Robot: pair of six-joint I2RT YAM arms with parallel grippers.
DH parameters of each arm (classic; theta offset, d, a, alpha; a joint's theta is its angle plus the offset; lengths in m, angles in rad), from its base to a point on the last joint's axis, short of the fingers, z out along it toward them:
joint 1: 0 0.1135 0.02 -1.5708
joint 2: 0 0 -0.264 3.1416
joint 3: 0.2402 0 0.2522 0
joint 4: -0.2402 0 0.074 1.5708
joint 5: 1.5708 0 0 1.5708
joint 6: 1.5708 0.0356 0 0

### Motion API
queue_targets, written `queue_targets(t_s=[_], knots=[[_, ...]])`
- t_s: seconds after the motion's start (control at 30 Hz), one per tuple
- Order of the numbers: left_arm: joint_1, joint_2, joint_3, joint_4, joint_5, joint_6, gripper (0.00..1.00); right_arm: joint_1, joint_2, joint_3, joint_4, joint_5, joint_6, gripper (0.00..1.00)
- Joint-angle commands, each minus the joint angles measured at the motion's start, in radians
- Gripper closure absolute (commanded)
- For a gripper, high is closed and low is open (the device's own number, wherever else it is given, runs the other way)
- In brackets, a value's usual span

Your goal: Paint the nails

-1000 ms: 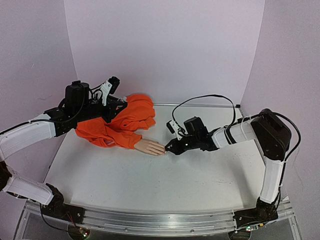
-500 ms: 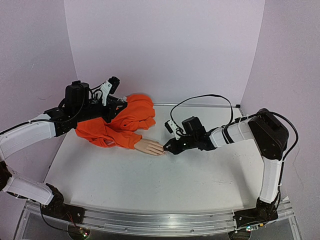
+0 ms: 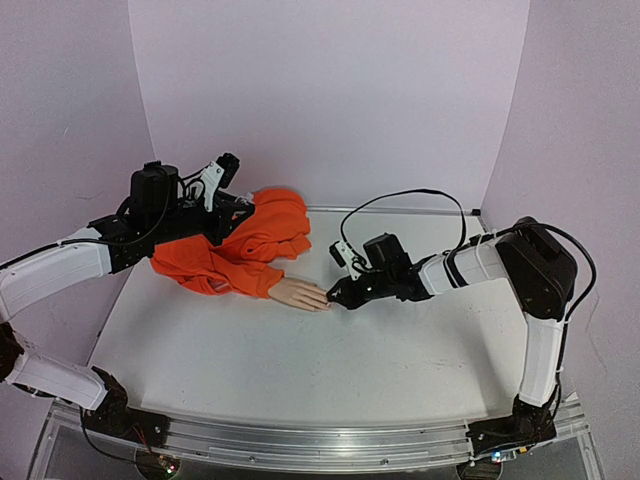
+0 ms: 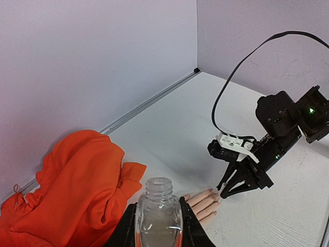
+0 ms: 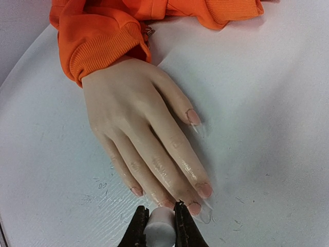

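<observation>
Two tight grips are kept, left gripper [image 4: 158,229] on bottle [image 4: 158,208], right gripper [image 5: 158,222] on white brush cap [image 5: 159,232], edged closer onto mannequin hand [image 5: 136,116] nails [image 5: 204,190].

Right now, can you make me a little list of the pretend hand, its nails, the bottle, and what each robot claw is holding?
Mannequin hand: palm down on the table, coming out of an orange sleeve
Nails: pinkish, on the fingertips
Bottle: clear, upright, no cap on
Left gripper: shut on the bottle
Right gripper: shut on a small white cylinder, right at the hand's fingertips
</observation>
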Motion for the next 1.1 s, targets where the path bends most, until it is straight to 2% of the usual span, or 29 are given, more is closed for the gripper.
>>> queue_targets(t_s=[0.0, 1.07], knots=[[0.002, -0.031, 0.011, 0.062, 0.005, -0.010, 1.00, 0.005, 0.022, 0.041, 0.007, 0.004, -0.004, 1.00], [0.002, -0.036, 0.009, 0.062, 0.004, -0.010, 1.00, 0.011, 0.021, 0.019, -0.023, 0.049, -0.003, 1.00]])
